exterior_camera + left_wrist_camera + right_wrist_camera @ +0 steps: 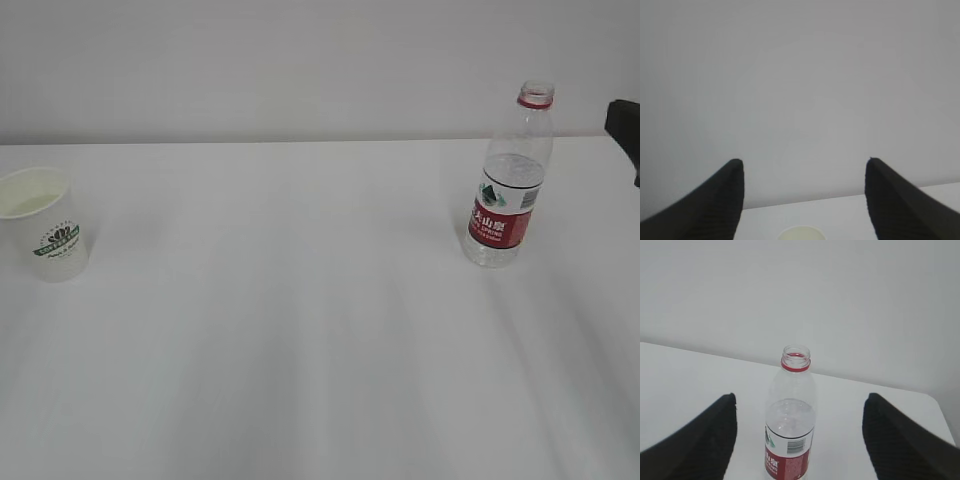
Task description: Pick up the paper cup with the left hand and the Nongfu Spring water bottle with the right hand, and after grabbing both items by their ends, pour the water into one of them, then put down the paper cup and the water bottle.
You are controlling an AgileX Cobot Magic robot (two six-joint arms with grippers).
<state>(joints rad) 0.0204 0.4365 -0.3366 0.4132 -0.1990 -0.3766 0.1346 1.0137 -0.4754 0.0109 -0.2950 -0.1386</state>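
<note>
The paper cup point(45, 226) stands upright at the table's far left, white with a green logo and a cream inside. In the left wrist view only its rim point(800, 234) shows at the bottom edge, between and below the wide-apart fingers of my left gripper point(804, 161), which is open and empty. The Nongfu Spring water bottle point(508, 185) stands upright at the right, uncapped, with a red neck ring and a red label. Water point(790, 422) fills it to just above the label. My right gripper point(800, 396) is open, with the bottle point(790, 440) ahead between its fingers, untouched.
The white table point(300, 330) runs back to a plain pale wall. A black part of my right arm point(626, 128) juts in at the right edge, just right of the bottle. The table's far right corner point(932, 402) lies beyond and well to the right of the bottle.
</note>
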